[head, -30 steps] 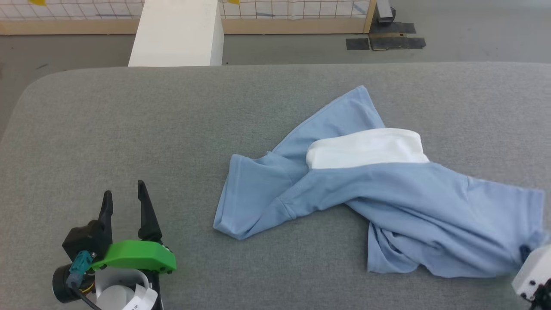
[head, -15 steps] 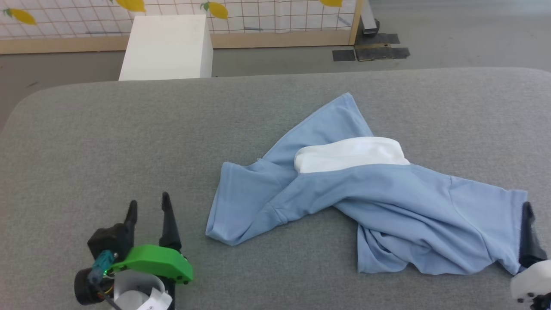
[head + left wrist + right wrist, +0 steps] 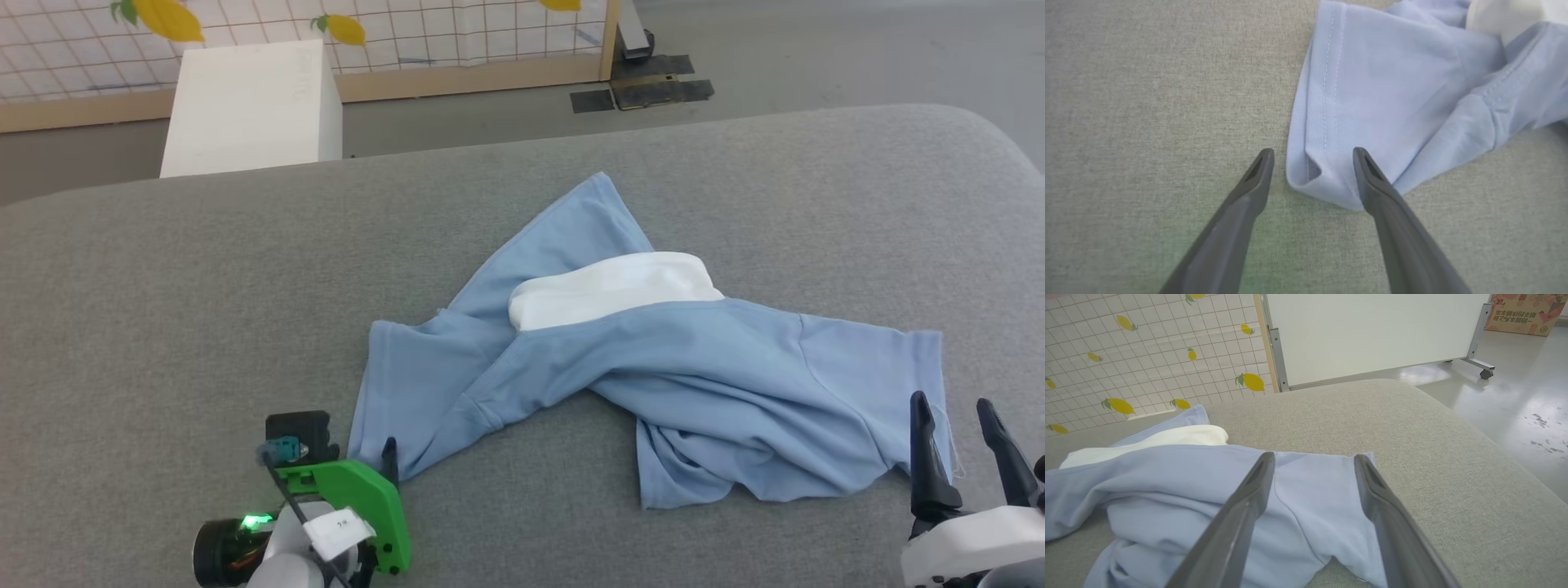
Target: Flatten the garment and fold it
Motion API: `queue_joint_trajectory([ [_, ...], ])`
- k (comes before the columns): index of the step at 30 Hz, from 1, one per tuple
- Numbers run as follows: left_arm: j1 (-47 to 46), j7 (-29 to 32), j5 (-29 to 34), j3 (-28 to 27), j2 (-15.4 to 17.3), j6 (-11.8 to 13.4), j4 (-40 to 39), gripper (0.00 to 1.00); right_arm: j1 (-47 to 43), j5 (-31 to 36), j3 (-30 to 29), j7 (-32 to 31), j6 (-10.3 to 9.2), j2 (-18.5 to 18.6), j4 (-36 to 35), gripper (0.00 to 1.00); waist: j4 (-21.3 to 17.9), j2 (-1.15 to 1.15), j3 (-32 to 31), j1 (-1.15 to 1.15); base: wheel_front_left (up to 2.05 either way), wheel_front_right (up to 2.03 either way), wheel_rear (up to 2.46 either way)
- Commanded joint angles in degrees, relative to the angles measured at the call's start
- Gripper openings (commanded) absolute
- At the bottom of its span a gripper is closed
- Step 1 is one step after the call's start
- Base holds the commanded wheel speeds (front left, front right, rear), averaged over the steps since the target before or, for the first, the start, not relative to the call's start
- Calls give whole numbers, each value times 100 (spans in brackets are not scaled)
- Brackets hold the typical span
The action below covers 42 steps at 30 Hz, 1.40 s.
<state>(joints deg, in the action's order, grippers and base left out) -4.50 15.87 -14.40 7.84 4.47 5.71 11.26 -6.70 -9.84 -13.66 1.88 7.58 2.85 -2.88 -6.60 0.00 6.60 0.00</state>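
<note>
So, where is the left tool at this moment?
At the lower left of the head view, the open left tool straddles the near sleeve corner of the garment on the grey cushion.

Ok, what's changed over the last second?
The right gripper let go of the garment at one sleeve edge and stands open there. The left gripper, open throughout, moved in to straddle the other sleeve's corner. The garment lies crumpled as before; the head camera turned.

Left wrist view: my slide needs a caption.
Open left gripper framing a hemmed sleeve corner of the crumpled light blue knit T-shirt on a grey fabric surface.
</note>
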Motion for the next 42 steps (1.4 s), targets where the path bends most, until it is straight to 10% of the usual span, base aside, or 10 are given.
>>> queue_joint_trajectory([
  [1,112,232,121,27,89,76,-68,100,-35,-40,26,39,-9,3,27,100,-72,0,19,0,0,0,0],
  [9,314,1359,147,214,241,135,-360,100,21,-110,89,48,-9,3,82,100,-136,0,44,0,0,0,0],
  [13,244,1509,145,249,268,143,-342,47,86,-140,157,33,-9,3,62,100,-115,0,96,0,0,0,0],
  [19,-93,1513,101,355,227,43,-33,0,176,-176,221,-3,-9,3,12,100,-71,0,189,0,0,0,0],
  [32,-91,918,-89,-18,352,203,-127,0,622,201,-119,-193,-9,3,157,100,81,0,241,0,0,0,0],
  [42,123,983,-195,-277,598,347,-686,0,2215,585,-888,-2015,-9,341,1754,100,483,0,528,0,0,0,0],
])
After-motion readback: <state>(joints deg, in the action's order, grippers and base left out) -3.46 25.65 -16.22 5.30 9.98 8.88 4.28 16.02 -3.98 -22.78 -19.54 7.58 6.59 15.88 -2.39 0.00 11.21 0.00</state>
